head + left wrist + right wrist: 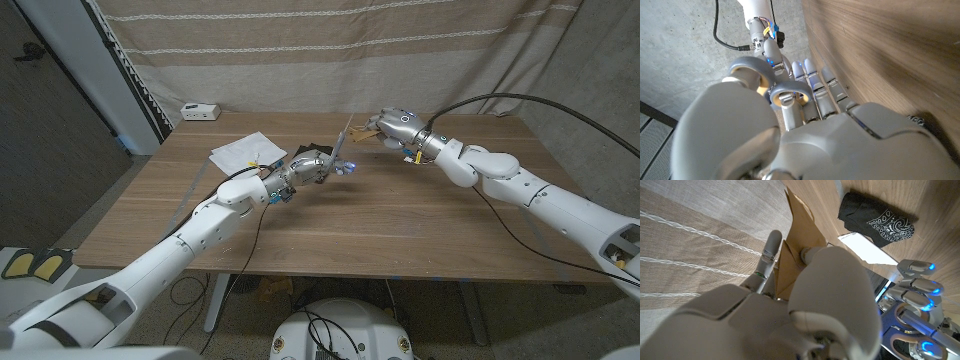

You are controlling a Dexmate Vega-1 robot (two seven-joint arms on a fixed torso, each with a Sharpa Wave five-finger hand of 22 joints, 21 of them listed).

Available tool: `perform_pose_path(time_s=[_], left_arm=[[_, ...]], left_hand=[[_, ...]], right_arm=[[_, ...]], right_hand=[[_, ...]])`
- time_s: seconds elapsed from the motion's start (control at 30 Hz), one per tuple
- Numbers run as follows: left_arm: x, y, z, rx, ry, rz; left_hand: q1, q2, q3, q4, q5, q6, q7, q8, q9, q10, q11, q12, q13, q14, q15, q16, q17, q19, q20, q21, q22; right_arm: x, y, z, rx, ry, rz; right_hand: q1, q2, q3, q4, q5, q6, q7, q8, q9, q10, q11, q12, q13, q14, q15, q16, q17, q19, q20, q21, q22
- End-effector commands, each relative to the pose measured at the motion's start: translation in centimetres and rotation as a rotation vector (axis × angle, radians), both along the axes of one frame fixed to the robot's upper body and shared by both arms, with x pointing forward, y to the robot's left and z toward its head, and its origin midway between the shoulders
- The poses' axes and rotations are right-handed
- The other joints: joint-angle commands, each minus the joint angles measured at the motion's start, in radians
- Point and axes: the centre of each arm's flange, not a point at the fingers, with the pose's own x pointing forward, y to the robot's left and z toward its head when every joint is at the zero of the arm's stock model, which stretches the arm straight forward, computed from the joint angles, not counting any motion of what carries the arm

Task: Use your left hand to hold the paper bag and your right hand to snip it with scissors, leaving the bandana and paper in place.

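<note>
My right hand [400, 126] is raised over the far middle of the table and grips a brown paper bag [371, 128]; the right wrist view shows the bag [797, 230] upright against that hand [805, 305]. My left hand [315, 167] hovers just left of it, holding grey-handled scissors [346, 138] with the thin blades pointing up toward the bag. The handle loops [790, 91] sit around the fingers of that hand [840, 135]. A black patterned bandana [877, 217] and a white paper [867, 250] lie on the table behind the left hand [917, 287].
The white paper [243, 150] lies at the far left of the wooden table [400, 230]. A small white box [200, 110] sits beyond the table's far left corner, in front of a striped curtain. The right forearm [757, 20] and its cable run off toward the right side of the table.
</note>
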Motion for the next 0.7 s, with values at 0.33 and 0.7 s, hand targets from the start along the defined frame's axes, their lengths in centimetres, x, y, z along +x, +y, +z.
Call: perform_pose_path(time_s=[0.33, 0.7], left_arm=[[-0.64, 1.96, -0.24, -0.007, -0.022, 0.073], [-0.69, 1.89, -0.33, -0.013, -0.014, 0.077]], left_hand=[[-0.038, -0.025, 0.003, 0.010, 0.012, -0.191, -0.188, -0.011, 0.006, 0.180, -0.180, -0.004, 0.005, 0.012, -0.162, 0.001, 0.000, 0.012, -0.045, -0.006, -0.001], [-0.044, -0.019, 0.010, 0.010, 0.015, -0.186, -0.187, -0.016, 0.006, 0.185, -0.180, -0.004, 0.007, 0.012, -0.162, 0.003, 0.000, 0.013, -0.046, -0.007, -0.002]], right_arm=[[0.17, 1.58, 0.24, 0.024, 0.009, 0.005], [0.21, 1.62, 0.25, 0.027, 0.007, 0.012]], right_hand=[[0.062, 0.071, 0.002, 0.003, 0.005, 0.014, -0.023, 0.001, 0.003, 0.010, 0.001, 0.005, 0.000, 0.012, -0.115, 0.000, 0.002, 0.010, -0.165, 0.004, 0.002], [0.061, 0.071, 0.002, 0.002, 0.006, 0.016, -0.021, 0.001, 0.002, 0.011, 0.001, 0.006, 0.000, 0.015, -0.114, 0.000, 0.002, 0.012, -0.166, 0.003, 0.001]])
